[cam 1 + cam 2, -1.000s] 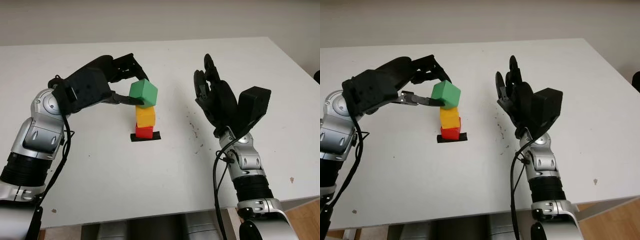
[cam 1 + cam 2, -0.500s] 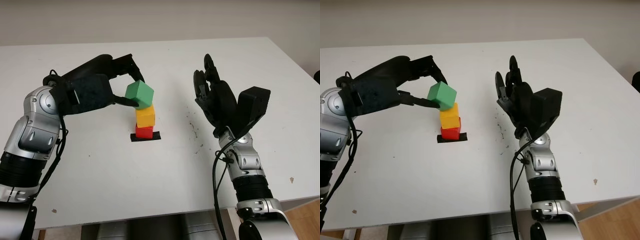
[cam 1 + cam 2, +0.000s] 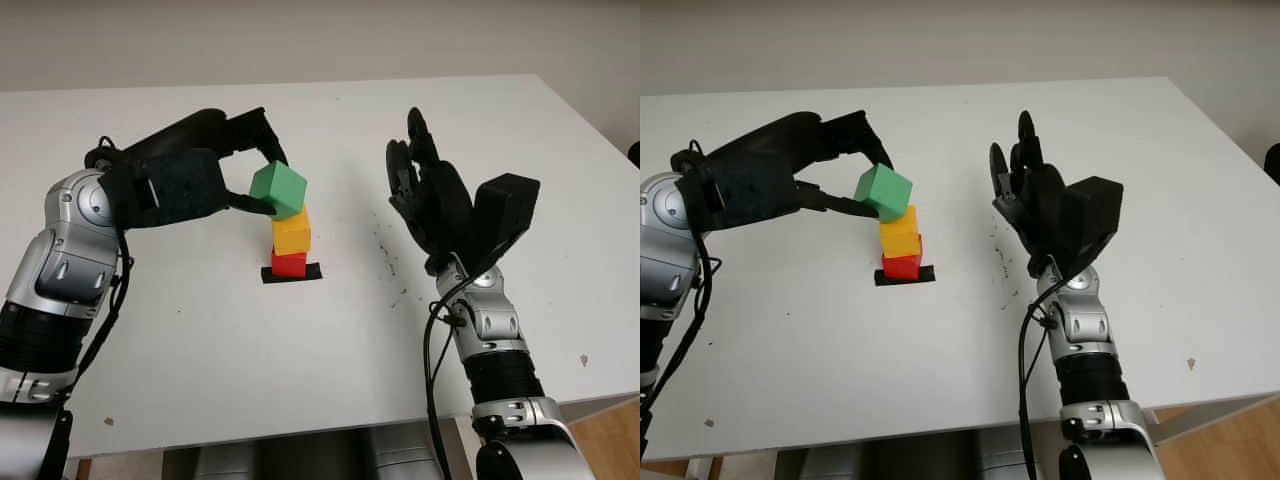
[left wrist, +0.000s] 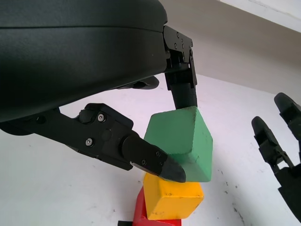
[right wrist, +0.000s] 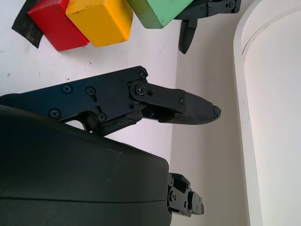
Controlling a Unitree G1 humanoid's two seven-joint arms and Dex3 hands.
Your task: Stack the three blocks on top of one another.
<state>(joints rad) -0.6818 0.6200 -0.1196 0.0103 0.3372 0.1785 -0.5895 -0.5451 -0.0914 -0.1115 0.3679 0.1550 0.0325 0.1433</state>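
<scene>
Three blocks form a stack on the white table (image 3: 330, 380): red block (image 3: 290, 263) on a black patch (image 3: 312, 272), yellow block (image 3: 292, 231), then the tilted green block (image 3: 279, 189), pinched by the left hand (image 3: 215, 170). From the left wrist, its fingertips (image 4: 162, 165) press the green block's faces. The right hand (image 3: 1035, 205), open, is raised beside the stack.

top block (image 3: 279, 189) on middle block (image 3: 291, 232), bottom block (image 3: 289, 263) beneath, table (image 3: 330, 350) underneath

Probably lab or test room; bare white table (image 3: 330, 380); plain pale wall (image 3: 320, 40); black tape marker (image 3: 292, 273).
</scene>
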